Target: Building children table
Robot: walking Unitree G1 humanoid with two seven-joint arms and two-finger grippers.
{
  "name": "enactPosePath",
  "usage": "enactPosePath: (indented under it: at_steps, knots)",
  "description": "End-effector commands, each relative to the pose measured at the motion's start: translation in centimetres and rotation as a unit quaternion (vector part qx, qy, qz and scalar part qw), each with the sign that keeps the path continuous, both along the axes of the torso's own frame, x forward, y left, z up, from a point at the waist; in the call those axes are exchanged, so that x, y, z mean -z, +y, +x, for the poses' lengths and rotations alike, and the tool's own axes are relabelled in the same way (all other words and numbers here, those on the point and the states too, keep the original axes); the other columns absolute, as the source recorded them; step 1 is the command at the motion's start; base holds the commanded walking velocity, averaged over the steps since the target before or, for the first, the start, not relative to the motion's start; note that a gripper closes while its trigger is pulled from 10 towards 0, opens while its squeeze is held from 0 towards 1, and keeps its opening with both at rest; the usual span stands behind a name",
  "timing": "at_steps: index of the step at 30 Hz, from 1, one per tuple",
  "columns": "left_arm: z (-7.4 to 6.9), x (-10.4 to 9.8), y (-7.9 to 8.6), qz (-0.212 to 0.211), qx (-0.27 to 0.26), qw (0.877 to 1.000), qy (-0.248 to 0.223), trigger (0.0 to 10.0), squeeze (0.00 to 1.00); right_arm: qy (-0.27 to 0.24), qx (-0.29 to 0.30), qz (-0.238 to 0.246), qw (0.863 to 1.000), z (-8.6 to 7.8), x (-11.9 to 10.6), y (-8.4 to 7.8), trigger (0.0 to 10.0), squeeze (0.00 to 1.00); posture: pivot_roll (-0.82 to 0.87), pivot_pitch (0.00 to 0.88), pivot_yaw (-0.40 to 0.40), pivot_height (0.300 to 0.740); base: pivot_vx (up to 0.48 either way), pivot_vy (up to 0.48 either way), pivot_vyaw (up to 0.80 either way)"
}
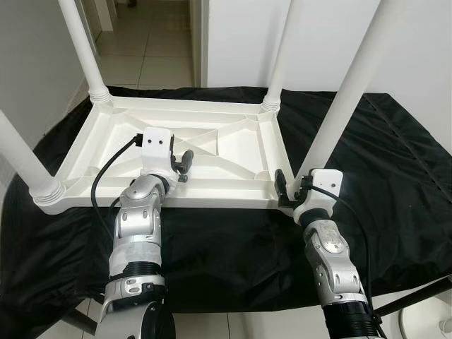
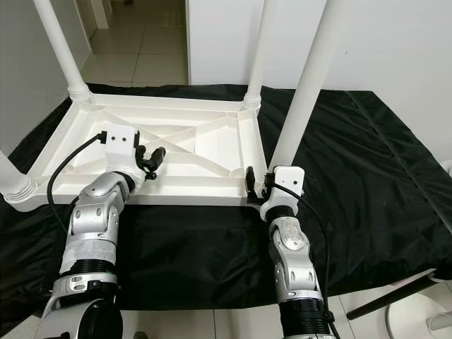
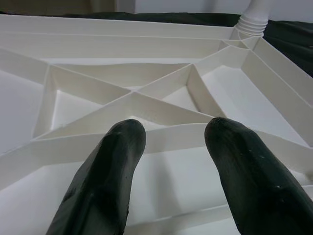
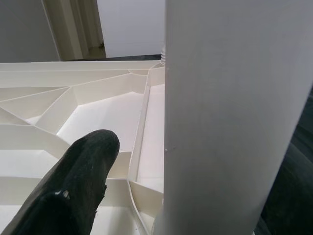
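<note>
Black cloth [image 1: 395, 169] is spread over the desk, and the upturned white children table [image 1: 233, 152] is laid on it, legs up. Left pincer [image 1: 185, 164] is held apart above the ribbed underside; right pincer [image 1: 288, 189] is placed around the near-right leg [image 1: 346, 99], its closure not discernible. No writing is legible.

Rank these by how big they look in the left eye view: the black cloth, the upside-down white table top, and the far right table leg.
1. Black cloth, spreading widest.
2. Table top.
3. Far right leg, smallest, though it stands farther from the camera, so its look may understate it.
</note>
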State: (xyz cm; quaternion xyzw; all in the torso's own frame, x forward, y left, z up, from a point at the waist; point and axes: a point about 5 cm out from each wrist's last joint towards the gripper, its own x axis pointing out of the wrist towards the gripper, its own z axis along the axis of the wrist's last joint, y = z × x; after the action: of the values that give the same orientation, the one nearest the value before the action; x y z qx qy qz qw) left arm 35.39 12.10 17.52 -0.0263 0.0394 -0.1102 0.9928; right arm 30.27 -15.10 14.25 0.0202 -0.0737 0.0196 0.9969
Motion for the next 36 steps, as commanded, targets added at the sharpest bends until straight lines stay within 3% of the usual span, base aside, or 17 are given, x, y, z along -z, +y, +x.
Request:
enactPosePath:
  at_steps: [1,7,11,14,19,24,29,31,36]
  knots:
    - [0.0,-0.7,-2.9,-0.021,0.025,0.999,-0.019,10.0,0.0,0.006,-0.005,-0.002,1.0,-0.1,0.4,0.0,10.0,0.0,-0.05,0.0,-0.035,0.74,0.0,0.0,0.0]
    - [-1.0,-1.1,-4.2,-0.03,0.083,0.995,-0.046,10.0,0.0,0.003,-0.017,-0.013,1.0,0.1,0.1,-0.9,10.0,0.0,-0.06,0.01,-0.039,0.74,0.0,0.0,0.0]
    - [-1.8,-1.5,-4.9,0.005,0.116,0.989,-0.087,10.0,0.0,0.007,-0.03,-0.023,0.999,0.3,0.0,-1.6,10.0,0.0,-0.04,0.012,-0.067,0.74,0.0,0.0,0.0]
    - [-2.8,-1.4,-5.2,-0.021,0.162,0.982,-0.099,10.0,0.0,0.008,-0.051,-0.033,0.998,0.6,-0.1,-1.8,10.0,0.0,-0.03,0.022,-0.087,0.74,0.0,0.0,0.0]
    - [-3.4,-1.1,-5.4,-0.02,0.174,0.979,-0.106,10.0,0.0,0.006,-0.075,-0.04,0.996,0.7,-0.3,-1.7,10.0,0.0,-0.02,0.029,-0.092,0.74,0.0,0.0,0.0]
    - [-4.8,-1.0,-5.7,-0.018,0.221,0.968,-0.121,10.0,0.0,0.008,-0.103,-0.052,0.993,1.0,-0.5,-1.9,10.0,0.0,-0.02,0.039,-0.096,0.74,0.0,0.0,0.0]
    - [-6.9,-1.3,-6.6,-0.025,0.307,0.941,-0.137,10.0,0.0,0.021,-0.164,-0.077,0.983,1.7,-0.3,-2.3,10.0,0.0,-0.03,0.047,-0.09,0.74,0.0,0.0,0.0]
    - [-7.9,-1.3,-7.2,-0.012,0.365,0.921,-0.133,10.0,0.0,0.027,-0.186,-0.085,0.979,1.9,-0.1,-2.2,10.0,0.0,-0.03,0.05,-0.089,0.74,0.0,0.0,0.0]
    - [-9.2,-1.3,-7.7,0.003,0.421,0.897,-0.132,10.0,0.0,0.033,-0.212,-0.099,0.972,2.2,0.1,-2.0,10.0,0.0,-0.03,0.055,-0.085,0.74,0.0,0.0,0.0]
